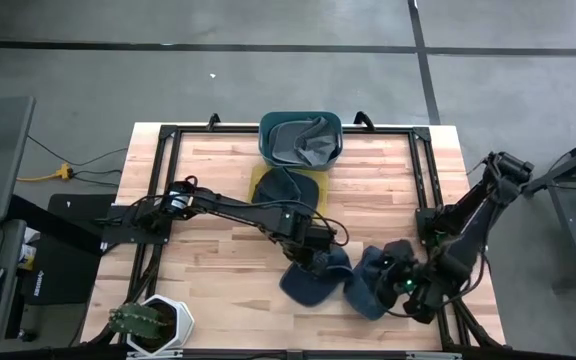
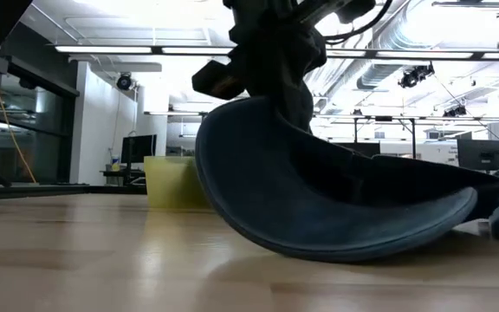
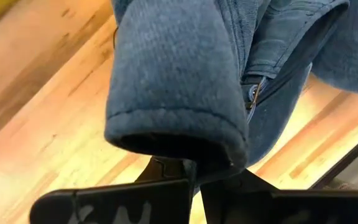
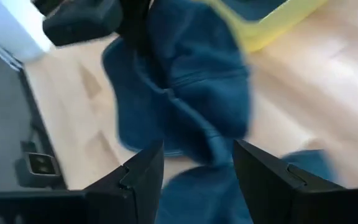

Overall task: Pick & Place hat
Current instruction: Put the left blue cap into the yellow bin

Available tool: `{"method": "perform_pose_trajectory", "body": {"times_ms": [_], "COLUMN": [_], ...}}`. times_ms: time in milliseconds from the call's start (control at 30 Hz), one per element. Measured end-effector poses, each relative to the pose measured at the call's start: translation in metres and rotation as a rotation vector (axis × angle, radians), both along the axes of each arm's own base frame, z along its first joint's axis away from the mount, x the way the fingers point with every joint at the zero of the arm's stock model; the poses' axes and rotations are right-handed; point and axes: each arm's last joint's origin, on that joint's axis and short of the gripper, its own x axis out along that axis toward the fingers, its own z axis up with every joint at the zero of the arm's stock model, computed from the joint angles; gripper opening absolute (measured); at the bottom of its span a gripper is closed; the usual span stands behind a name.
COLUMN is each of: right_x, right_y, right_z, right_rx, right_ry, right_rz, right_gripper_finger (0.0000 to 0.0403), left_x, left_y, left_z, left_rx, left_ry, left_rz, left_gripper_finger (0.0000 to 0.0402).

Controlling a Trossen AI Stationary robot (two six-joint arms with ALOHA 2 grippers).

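My left gripper is at mid-table, pointing steeply down and shut on a blue corduroy hat, which hangs below it. A second blue hat lies on the table just to its right. My right gripper stands open beside that hat, near the front right. In the right wrist view its fingers are apart, with blue cloth beyond the gap. A teal bin at the far centre holds a grey hat. My left gripper pinches a fold of the blue hat's cloth between its two shut fingers, near the buckle of the back strap. The fingers come from above, slanting down. The hat hangs under them, its curved brim low over the table; I cannot tell whether it touches.
A dark hat in a yellow tray lies just in front of the bin. A white pot with a cactus stands at the front left corner. A black frame rail runs around the table. Bare wood lies at the left and far right.
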Motion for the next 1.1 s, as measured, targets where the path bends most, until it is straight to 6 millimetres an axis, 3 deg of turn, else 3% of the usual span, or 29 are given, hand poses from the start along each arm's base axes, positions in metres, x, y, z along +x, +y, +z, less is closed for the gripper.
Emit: {"method": "perform_pose_trajectory", "body": {"times_ms": [167,367,567,900,1100], "right_x": [0.004,0.005,0.011,0.014,0.019], "right_y": [0.004,0.001,-0.005,-0.016,-0.027], "right_z": [-0.038,-0.053,-0.052,-0.034,-0.023], "right_rx": [0.137,0.195,0.194,0.162,0.118], "right_ry": [-0.133,-0.221,-0.235,-0.326,-0.359], "right_rz": [0.001,-0.004,-0.022,-0.046,-0.054], "right_gripper_finger": [0.0185,0.0185,0.0185,0.0188,0.0226], "left_x": [-0.005,-0.016,-0.026,-0.044,-0.057], "left_y": [0.002,0.004,0.007,0.017,0.024], "left_z": [0.009,0.039,0.062,0.094,0.110], "left_rx": [0.031,0.029,0.038,0.114,0.167], "left_ry": [-0.001,-0.072,-0.129,-0.205,-0.224], "left_rz": [0.013,0.018,0.027,0.076,0.108], "left_gripper_finger": [0.0000,0.0000,0.0000,0.0000,0.0000]}}
